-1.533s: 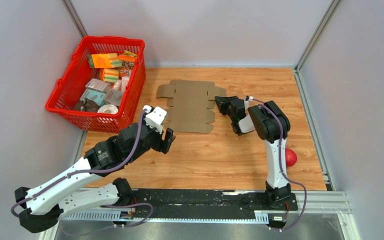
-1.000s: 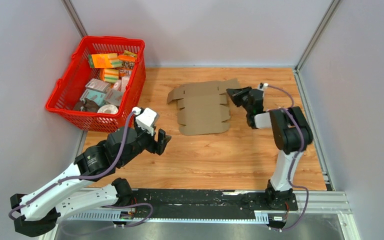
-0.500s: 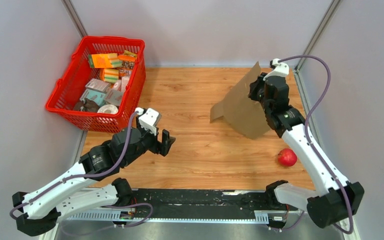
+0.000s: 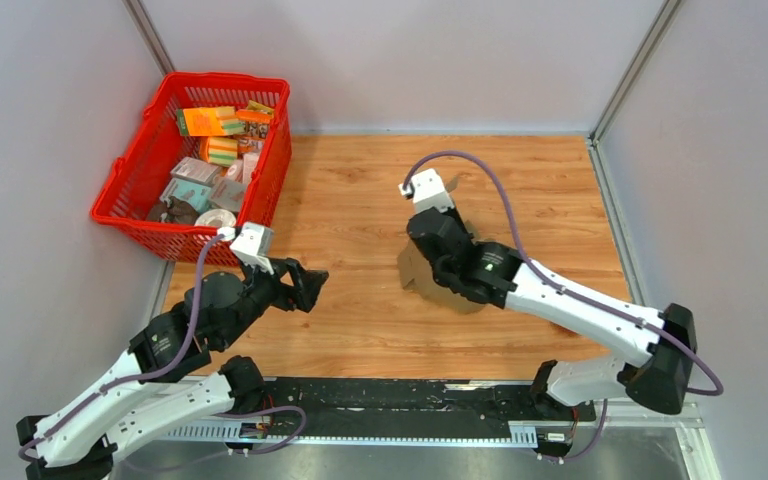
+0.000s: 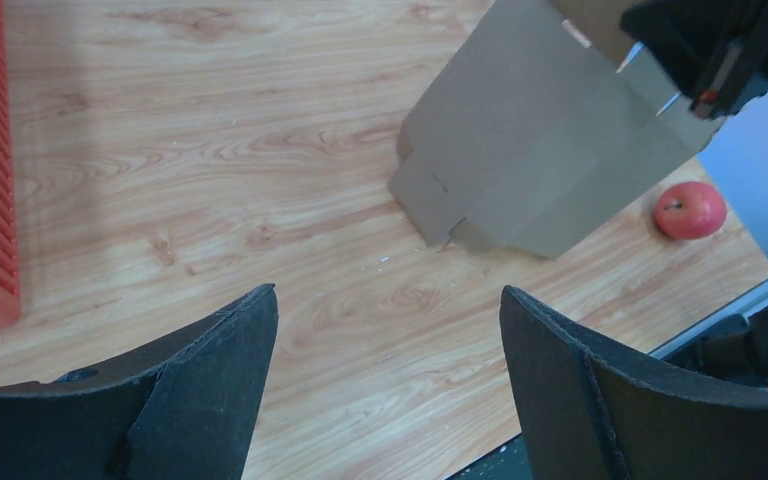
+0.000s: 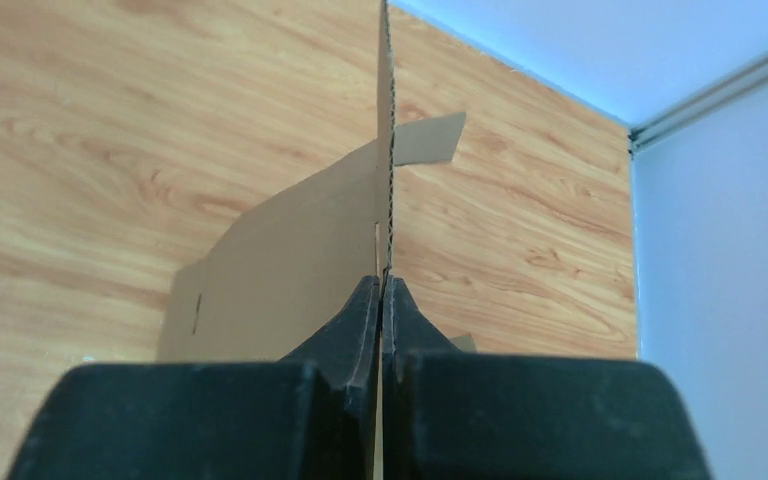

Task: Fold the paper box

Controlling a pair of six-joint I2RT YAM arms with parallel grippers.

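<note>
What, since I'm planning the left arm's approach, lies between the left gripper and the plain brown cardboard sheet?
Only bare wooden tabletop: the left wrist view shows nothing between the left gripper and the plain brown cardboard sheet.

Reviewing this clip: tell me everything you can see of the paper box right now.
The paper box is a plain brown, unprinted corrugated cardboard sheet, die-cut with tabbed flaps and a small slot, not yet folded. It stands on edge, tilted, over the middle of the wooden table. The right gripper is shut on its upper part, fingers pinching both faces. Whether its lower corner touches the table is unclear.
</note>
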